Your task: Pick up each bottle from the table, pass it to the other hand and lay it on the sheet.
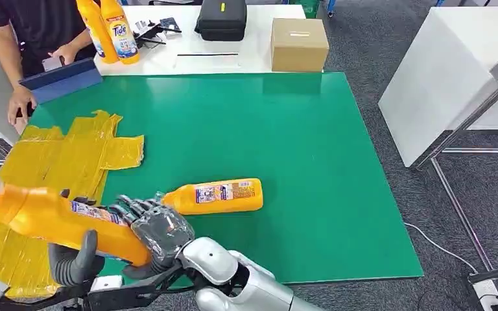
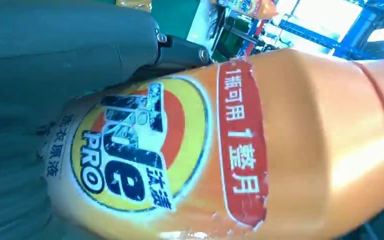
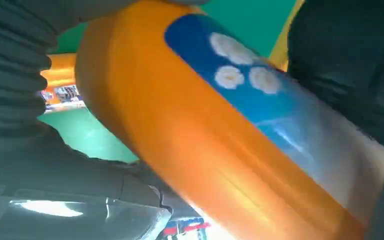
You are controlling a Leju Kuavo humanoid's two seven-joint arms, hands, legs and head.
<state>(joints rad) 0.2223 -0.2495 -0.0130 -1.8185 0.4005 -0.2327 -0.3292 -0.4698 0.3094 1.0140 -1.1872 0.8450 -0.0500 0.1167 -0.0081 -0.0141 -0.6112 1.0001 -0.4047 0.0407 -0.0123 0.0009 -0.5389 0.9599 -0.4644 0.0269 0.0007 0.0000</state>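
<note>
Both hands are on one orange bottle (image 1: 52, 219), held on its side in the air over the near edge of the yellow sheet (image 1: 58, 162), cap pointing off to the robot's left. The right hand (image 1: 159, 230) is open against the base end; the left hand (image 1: 71, 264) cups the body from underneath, thumb curled up against it (a Tide label faces its wrist camera). A second orange bottle (image 1: 217, 196) lies flat on the green mat (image 1: 298, 162), just beside the right hand. Two more bottles (image 1: 110, 29) stand on the white table (image 1: 253, 55), near a person's hand (image 1: 21, 103).
</note>
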